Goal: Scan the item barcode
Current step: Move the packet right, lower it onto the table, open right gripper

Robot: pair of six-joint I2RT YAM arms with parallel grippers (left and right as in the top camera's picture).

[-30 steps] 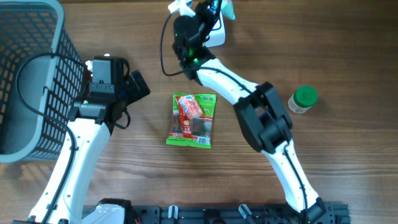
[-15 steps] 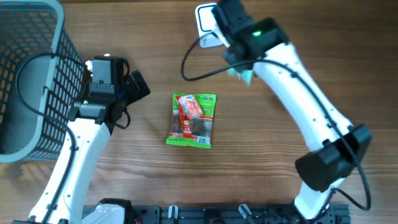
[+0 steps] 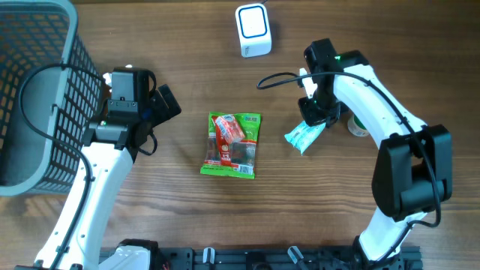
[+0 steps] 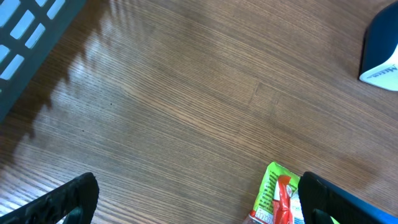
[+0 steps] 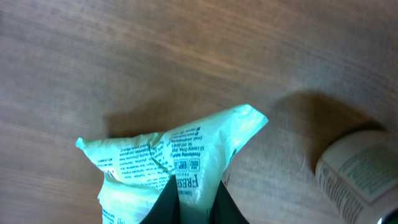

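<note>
A pale green packet (image 3: 304,138) is clamped in the right gripper (image 5: 190,198), beside a bottle (image 5: 357,171). The left gripper (image 4: 198,198) is held spread wide, grasping nothing.

Table (image 3: 187,217) bears packet (image 3: 232,145), scanner (image 3: 253,30), perhaps jar (image 5: 360,171).

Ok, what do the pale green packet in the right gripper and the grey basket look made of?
Packet: probably thin plastic film, slightly glossy. It is creased and crumpled where the right gripper pinches it, and small print runs across it.
Basket: seems to be moulded plastic with a matte grey-blue finish, given its regular open grid and solid smooth rim. Coated wire cannot be ruled out.
</note>
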